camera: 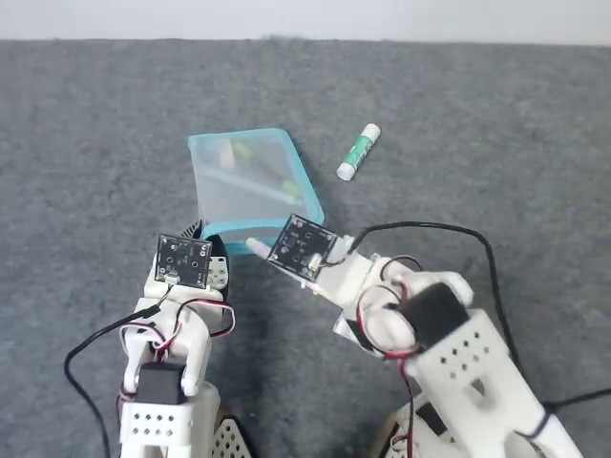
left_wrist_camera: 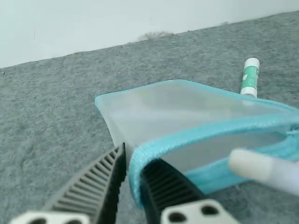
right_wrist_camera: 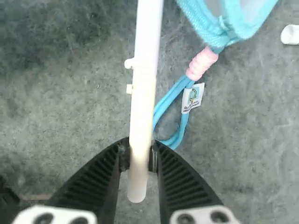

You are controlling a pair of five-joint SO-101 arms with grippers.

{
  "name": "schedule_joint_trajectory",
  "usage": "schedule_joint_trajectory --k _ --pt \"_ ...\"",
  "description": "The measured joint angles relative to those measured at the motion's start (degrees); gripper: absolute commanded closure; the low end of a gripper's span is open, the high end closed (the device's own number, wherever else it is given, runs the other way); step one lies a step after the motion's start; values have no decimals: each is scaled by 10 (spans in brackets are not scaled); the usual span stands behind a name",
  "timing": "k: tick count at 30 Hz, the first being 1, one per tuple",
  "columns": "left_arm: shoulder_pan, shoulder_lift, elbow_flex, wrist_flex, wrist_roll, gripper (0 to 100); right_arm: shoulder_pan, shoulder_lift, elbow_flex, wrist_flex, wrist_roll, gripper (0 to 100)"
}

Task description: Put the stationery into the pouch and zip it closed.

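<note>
On the pouch loop (right_wrist_camera: 182,123) hangs an unreadable tag (right_wrist_camera: 192,99).

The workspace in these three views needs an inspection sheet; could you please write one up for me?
Surface: grey carpet-like mat, lying flat.
Job's things: pouch with its mouth toward the arms and blurred shapes inside; white pen with its tip at the mouth; glue stick lying loose, apart from the pouch.
Clutter: nothing seen.
Grippers: left gripper shut on the pouch's teal rim; right gripper shut on the white pen.
Cables: black cable arcs beside the right arm; second cable trails from the left arm.
Surroundings: white wall behind the mat.
</note>
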Motion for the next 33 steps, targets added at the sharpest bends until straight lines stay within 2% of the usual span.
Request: schedule_joint_trajectory --k 10,26,33 --pt "0 0 0 2 0 988 6 137 -50 -57 -56 992" --pt "4 0 0 2 0 988 11 480 -433 -3 -192 991" --pt "2 0 0 2 2 988 -22 602 -552 10 -233 988"
